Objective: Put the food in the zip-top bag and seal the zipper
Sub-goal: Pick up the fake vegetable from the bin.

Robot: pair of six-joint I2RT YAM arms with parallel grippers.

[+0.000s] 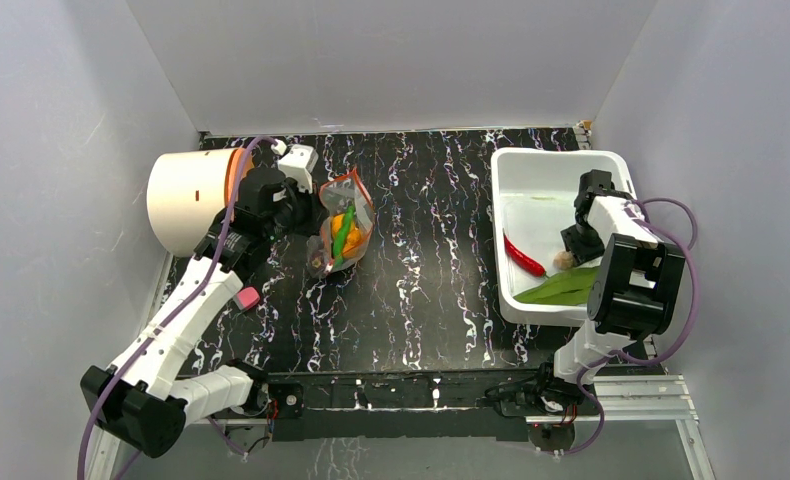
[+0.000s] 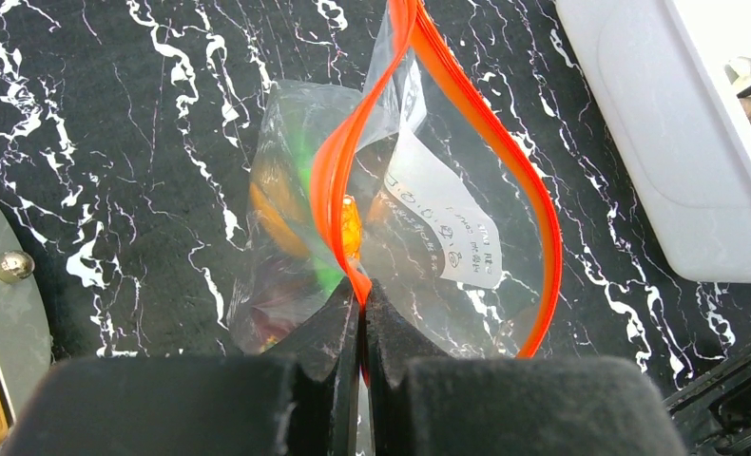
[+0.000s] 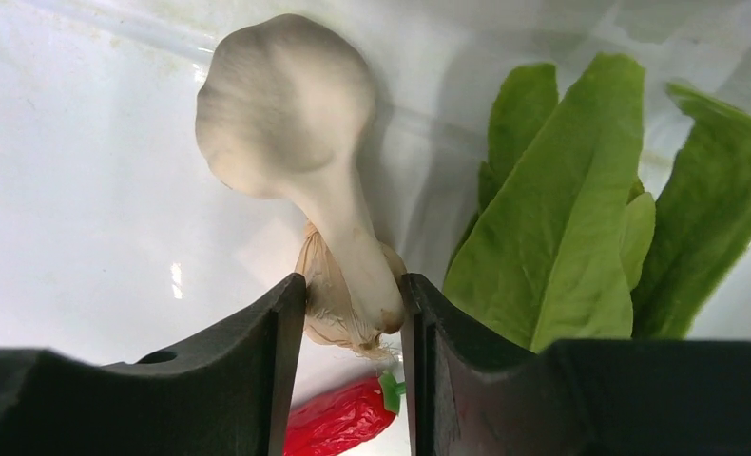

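The bag's (image 2: 400, 237) contents blur orange and green behind plastic. Left fingers (image 2: 351, 332) pinch its zipper (image 2: 329, 190), mouth gaping. Right fingers (image 1: 574, 245), in the bin (image 1: 551, 160), close around the mushroom's stem; chilli (image 3: 338, 418) half hidden beneath.

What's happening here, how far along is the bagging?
The left tool is shut on the orange-red zipper strip, holding the mouth of the zip-top bag open; an orange fruit and a green pepper are already inside. The right tool is down in the white bin, closing on the whitish mushroom by its stem. A red chilli and green leaves also lie in the bin. The zipper is not sealed yet.
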